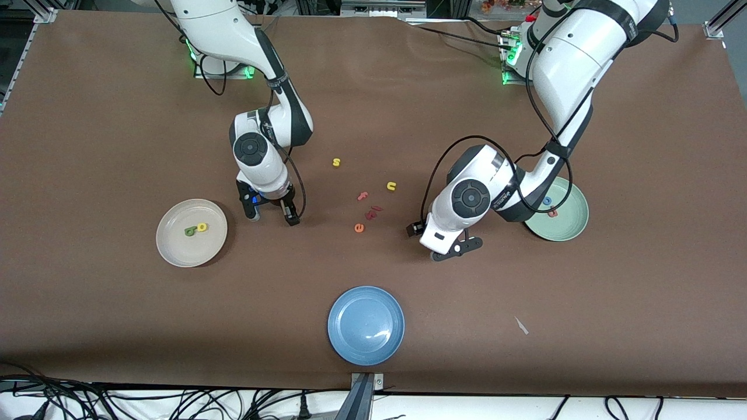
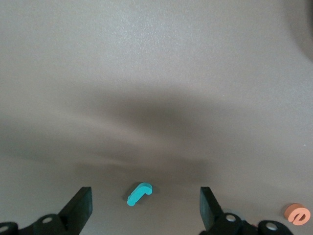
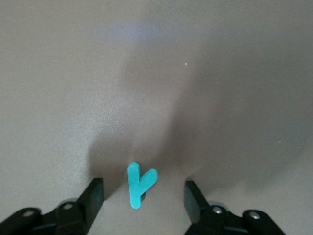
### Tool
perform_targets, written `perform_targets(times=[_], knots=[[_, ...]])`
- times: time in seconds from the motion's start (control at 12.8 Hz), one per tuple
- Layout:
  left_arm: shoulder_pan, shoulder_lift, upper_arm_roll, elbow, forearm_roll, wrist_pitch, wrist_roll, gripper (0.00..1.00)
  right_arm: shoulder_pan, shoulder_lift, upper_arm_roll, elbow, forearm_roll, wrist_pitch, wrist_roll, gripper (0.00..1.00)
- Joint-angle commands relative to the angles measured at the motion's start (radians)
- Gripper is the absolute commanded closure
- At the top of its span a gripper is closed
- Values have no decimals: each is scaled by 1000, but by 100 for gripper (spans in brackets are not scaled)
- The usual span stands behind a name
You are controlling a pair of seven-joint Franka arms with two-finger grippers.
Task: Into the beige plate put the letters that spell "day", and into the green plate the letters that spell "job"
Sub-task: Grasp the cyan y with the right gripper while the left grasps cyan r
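**Item: teal "y"** (image 3: pixel 139 186). Last letter of "day", flat on the bench low in the right wrist view and hidden under the hand in the front view.
**Step:** pick-up of the "y". Next, I judge, the fingers (image 3: pixel 95 196) must close squarely on it, lift, and carry it to the beige plate (image 1: pixel 175 251) at mid-height of the front view, where the green "d" (image 1: pixel 189 231) and yellow "a" (image 1: pixel 202 227) lie.
**Right gripper** (image 1: pixel 272 214): pointing down just beside that plate, fingers apart astride the "y", not touching it.
**Item: teal "j"** (image 2: pixel 139 194). Flat on the bench.
**Left gripper** (image 1: pixel 457 249): low over the "j", fingers wide, empty.
**Green plate** (image 1: pixel 569 224): holds the blue "o" (image 1: pixel 547 200) and salmon "b" (image 1: pixel 553 213).
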Motion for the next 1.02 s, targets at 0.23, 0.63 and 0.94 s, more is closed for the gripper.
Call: perform_targets(times=[0.23, 0.63, 0.94], knots=[[-25, 12, 7, 8, 43, -29, 12, 8, -3, 16, 10, 14, 25, 5, -73, 63], [-28, 14, 7, -24, 57, -34, 72, 9, -3, 17, 10, 13, 25, -1, -121, 80], [-39, 38, 7, -41, 92, -34, 73, 14, -3, 16, 10, 14, 25, -4, -142, 100]])
